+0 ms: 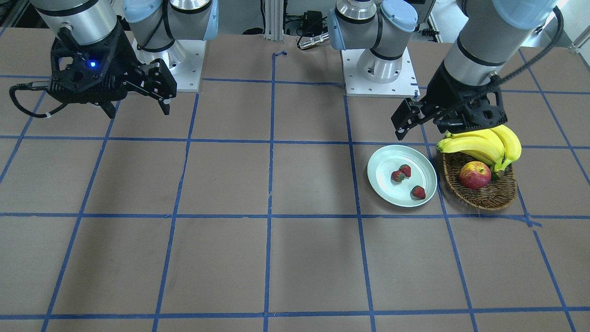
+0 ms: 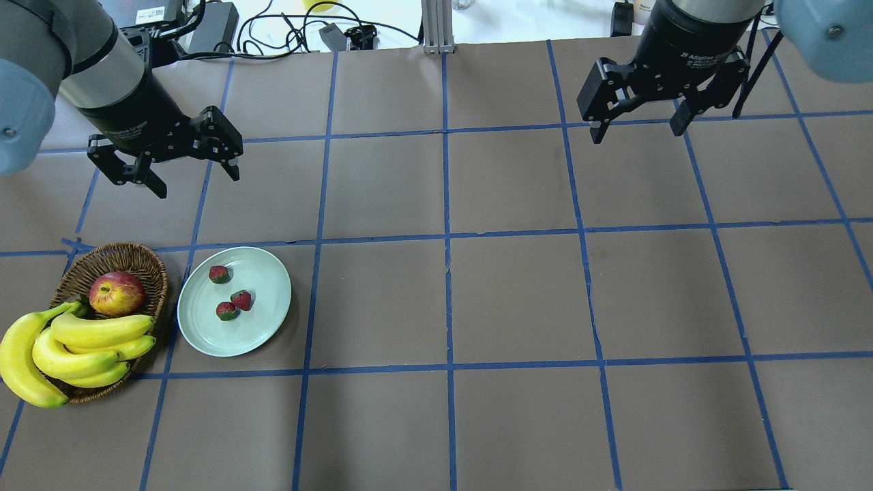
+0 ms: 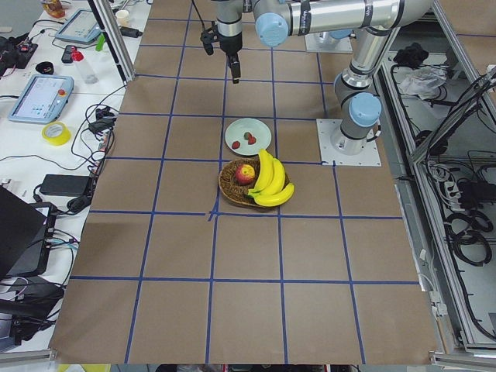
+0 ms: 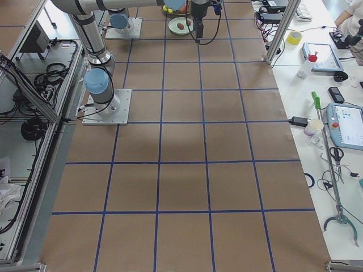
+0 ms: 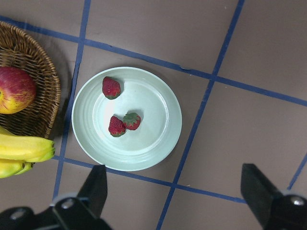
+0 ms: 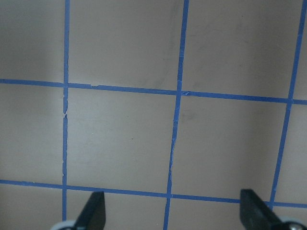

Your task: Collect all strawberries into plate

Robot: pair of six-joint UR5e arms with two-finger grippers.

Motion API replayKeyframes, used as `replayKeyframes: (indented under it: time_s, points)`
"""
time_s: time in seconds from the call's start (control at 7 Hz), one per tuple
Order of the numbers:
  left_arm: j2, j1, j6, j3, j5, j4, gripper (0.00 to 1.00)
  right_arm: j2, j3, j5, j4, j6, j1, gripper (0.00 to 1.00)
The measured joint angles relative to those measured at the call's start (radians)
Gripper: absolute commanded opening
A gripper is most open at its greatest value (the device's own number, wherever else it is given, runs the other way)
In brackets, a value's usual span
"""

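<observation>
Three strawberries lie in the pale green plate, one apart and two touching. They also show in the left wrist view and the front view. My left gripper is open and empty, held above the table just behind the plate. My right gripper is open and empty, far off over bare table on the other side; its wrist view shows only paper and blue tape lines.
A brown wicker basket stands right next to the plate, on its outer side. It holds a red-yellow apple and a bunch of bananas. The robot's bases stand at the back edge.
</observation>
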Motion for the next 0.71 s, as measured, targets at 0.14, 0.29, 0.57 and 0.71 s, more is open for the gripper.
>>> replayKeyframes:
  time_s: [0.14, 0.29, 0.57, 0.71]
  points:
    - [0.02, -0.039, 0.03, 0.003, -0.001, -0.012, 1.0, 0.0, 0.0, 0.0, 0.0, 0.0, 0.0, 1.0]
    - [0.038, -0.061, 0.073, 0.01, -0.002, -0.042, 1.0, 0.0, 0.0, 0.0, 0.0, 0.0, 0.0, 1.0]
    - [0.059, -0.073, 0.141, 0.048, -0.001, -0.126, 1.0, 0.0, 0.0, 0.0, 0.0, 0.0, 0.0, 1.0]
    - [0.063, -0.073, 0.149, 0.06, -0.001, -0.147, 1.0, 0.0, 0.0, 0.0, 0.0, 0.0, 0.0, 1.0]
